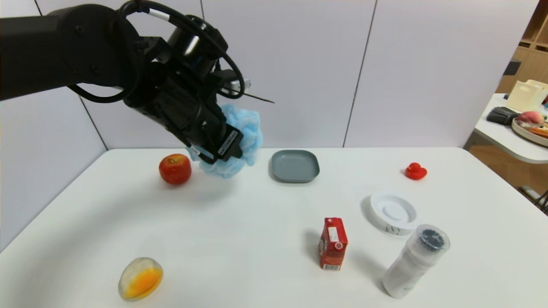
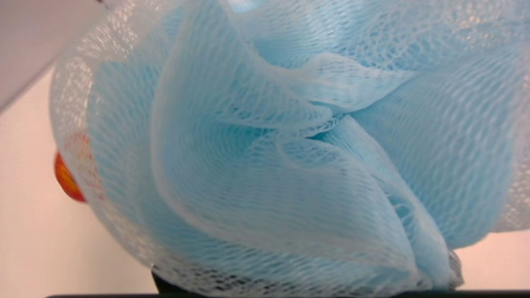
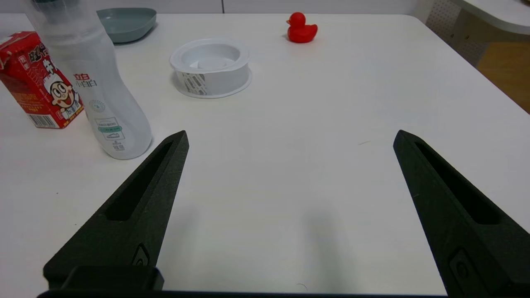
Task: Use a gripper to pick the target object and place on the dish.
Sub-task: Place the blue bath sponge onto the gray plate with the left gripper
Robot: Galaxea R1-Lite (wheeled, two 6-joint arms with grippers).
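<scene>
At the table's (image 1: 239, 222) far left corner area, the apple (image 1: 174, 169) sat near the back edge. Nearer the front edge, toward the left, lay a pale oval thing (image 1: 141, 279) with an orange patch. Just right of the apple, the left gripper (image 1: 227, 147), with a white label too small to read, had its jaws closed on the pouf (image 1: 248, 128), raised above the table near the back edge. Right of it, by the back edge, sat the dish (image 1: 295, 166). The carton (image 1: 333, 244), red, with a cartoon face, characters and a barcode, stood between the middle and the front edge. Right of it came the white disc (image 1: 394, 211), barcode on its side, and toward the front edge the clear bottle (image 1: 413, 261), printed with red and dark characters. The red duck (image 1: 415, 171) sat near the far right corner. The right gripper (image 3: 291, 138) was over the table's right part, jaws wide apart.
</scene>
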